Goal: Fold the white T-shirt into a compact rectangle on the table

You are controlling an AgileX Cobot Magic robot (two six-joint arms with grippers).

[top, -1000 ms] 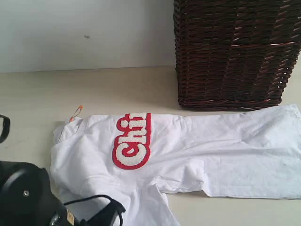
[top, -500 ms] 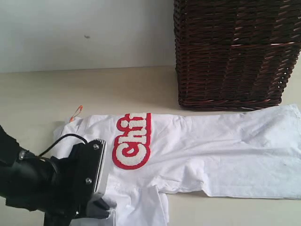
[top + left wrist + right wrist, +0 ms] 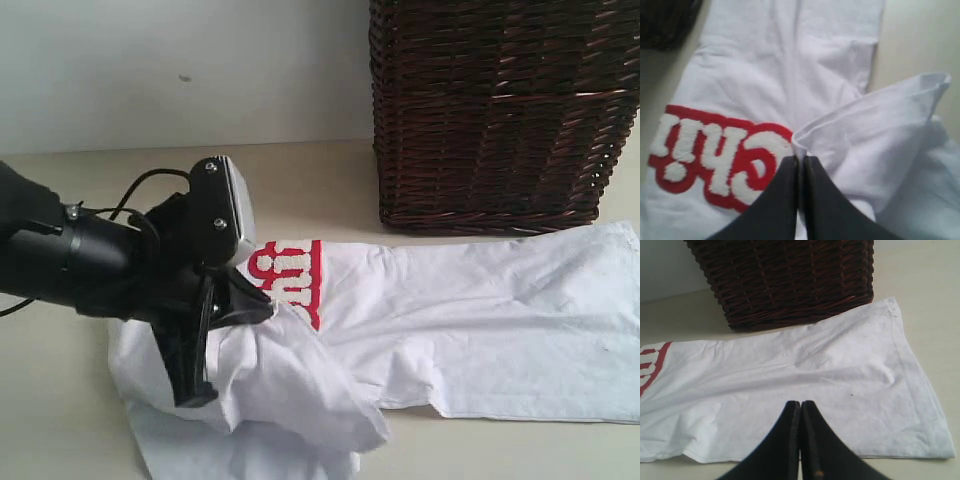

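Exterior view: a white T-shirt lies across the lower half of the frame on a pale cream table, reaching from the lower left to the right edge. A black robot arm enters from the left. Its left gripper is pressed together on a fold of the shirt, raised above the rest of the cloth and draped partly over the red-outlined lettering. A dark brown wicker basket fills the upper right, just behind the shirt.

Left wrist view: the left gripper has its two dark fingers closed together, pinching a hemmed edge of the white T-shirt just beside the fuzzy lettering. Bare table shows beyond the shirt.

Right wrist view: the right gripper is closed tight, fingers touching and empty, over the flat white T-shirt. The wicker basket stands just behind the shirt.
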